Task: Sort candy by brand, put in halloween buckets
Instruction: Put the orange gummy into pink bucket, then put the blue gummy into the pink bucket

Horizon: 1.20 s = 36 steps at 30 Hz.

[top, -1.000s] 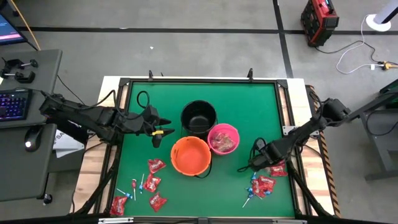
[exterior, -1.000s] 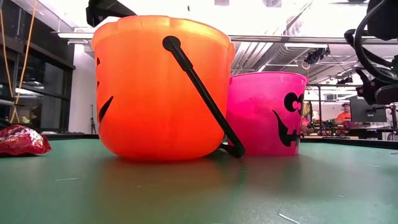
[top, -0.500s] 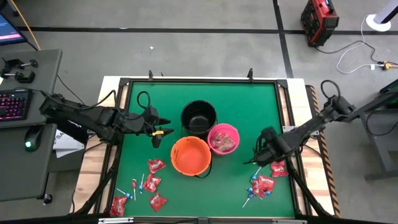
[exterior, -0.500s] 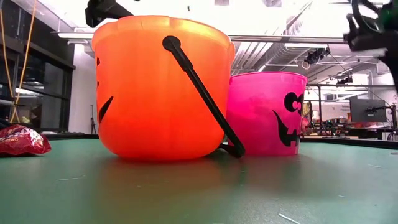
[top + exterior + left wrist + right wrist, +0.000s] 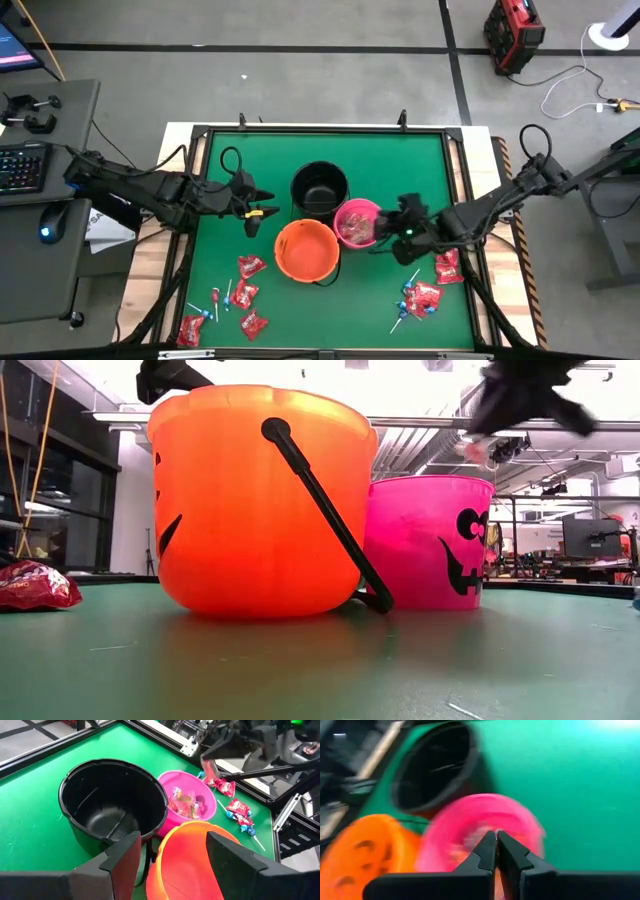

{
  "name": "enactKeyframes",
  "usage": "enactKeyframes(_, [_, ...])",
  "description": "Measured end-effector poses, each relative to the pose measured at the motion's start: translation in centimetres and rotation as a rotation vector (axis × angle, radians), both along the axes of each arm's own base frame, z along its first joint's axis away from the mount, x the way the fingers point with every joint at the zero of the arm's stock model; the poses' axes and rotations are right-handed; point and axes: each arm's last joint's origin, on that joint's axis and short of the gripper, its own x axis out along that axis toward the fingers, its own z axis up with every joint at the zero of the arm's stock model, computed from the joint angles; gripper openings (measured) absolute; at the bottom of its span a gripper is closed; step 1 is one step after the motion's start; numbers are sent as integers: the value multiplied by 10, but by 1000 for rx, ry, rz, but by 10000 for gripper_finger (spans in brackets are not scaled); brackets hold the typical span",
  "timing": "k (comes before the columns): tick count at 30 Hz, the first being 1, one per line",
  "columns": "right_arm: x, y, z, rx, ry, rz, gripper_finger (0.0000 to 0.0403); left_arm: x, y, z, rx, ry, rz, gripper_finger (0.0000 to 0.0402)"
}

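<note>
Beside the pink bucket (image 5: 359, 223), whose inside shows red packets, the right gripper (image 5: 392, 226) hangs with jaws together; left gripper (image 5: 262, 212) has jaws apart.

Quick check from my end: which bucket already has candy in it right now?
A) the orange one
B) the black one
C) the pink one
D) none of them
C. The left wrist view shows red wrapped pieces lying in the pink bucket, while the black bucket and the orange bucket show bare insides; the high view agrees.
</note>
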Motion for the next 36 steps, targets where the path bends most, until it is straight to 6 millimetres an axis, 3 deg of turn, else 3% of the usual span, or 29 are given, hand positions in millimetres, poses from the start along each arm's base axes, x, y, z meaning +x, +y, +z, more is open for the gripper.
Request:
enactKeyframes(5, [24, -13, 5, -66, -68, 98, 2, 0, 0, 0, -12, -4, 6, 213])
enactKeyframes(8, [31, -29, 4, 29, -15, 145, 18, 0, 0, 0, -37, -13, 19, 213])
enactKeyframes(12, [35, -39, 1, 140, 38, 261, 70, 0, -1, 0, -58, -13, 5, 213])
enactKeyframes(19, [36, -39, 1, 105, 84, 370, 190, 1, -2, 0, -108, -11, -26, 213])
enactKeyframes(24, [34, -43, 19, 35, 59, 425, 227, 0, -5, 0, -221, -6, -67, 213])
enactKeyframes(27, [30, -47, 32, -22, 34, 438, 228, -2, -17, -5, -333, 69, -179, 213])
enactKeyframes(36, [21, -54, 41, -64, 37, 439, 227, -22, -87, -60, -584, 670, -183, 195])
